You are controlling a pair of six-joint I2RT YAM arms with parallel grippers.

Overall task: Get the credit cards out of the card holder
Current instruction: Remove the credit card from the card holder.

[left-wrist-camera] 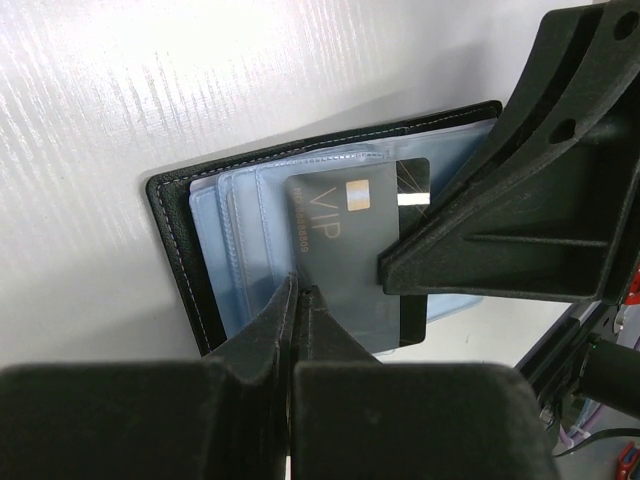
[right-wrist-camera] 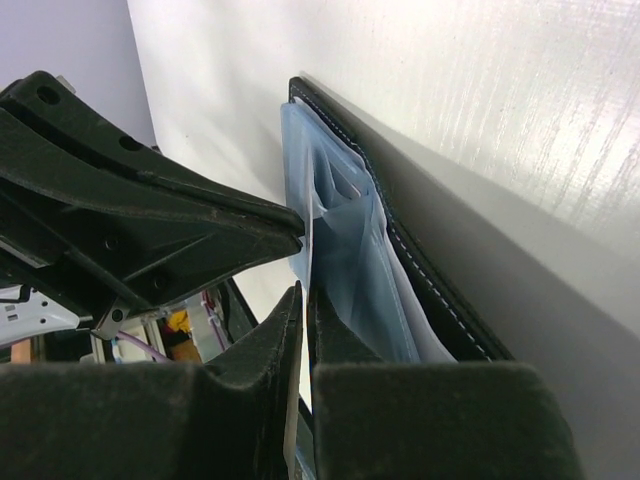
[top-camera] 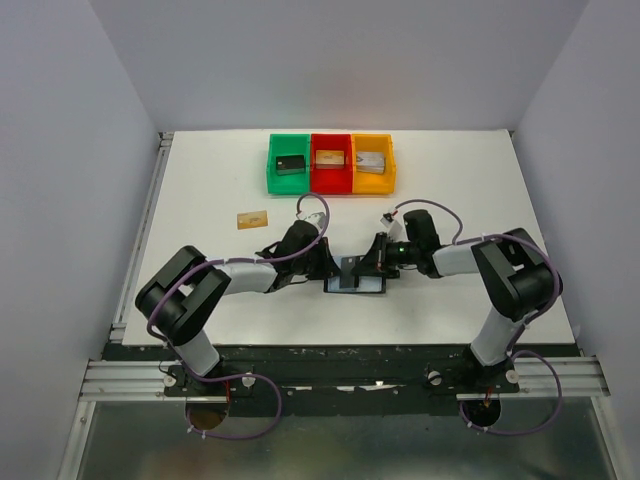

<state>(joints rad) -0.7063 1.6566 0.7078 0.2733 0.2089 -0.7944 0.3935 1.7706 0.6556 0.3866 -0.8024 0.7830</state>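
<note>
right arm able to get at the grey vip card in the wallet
Likely yes: the right gripper pinches the grey VIP card jutting from the black bifold card holder.

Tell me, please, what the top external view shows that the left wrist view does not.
Only the top external view shows the coloured bins and a tan-gold card lying on the table. The left wrist view shows closer up the grey VIP card, a black card behind it and the bluish pockets. Both show the open card holder with the left gripper and right gripper at it.
</note>
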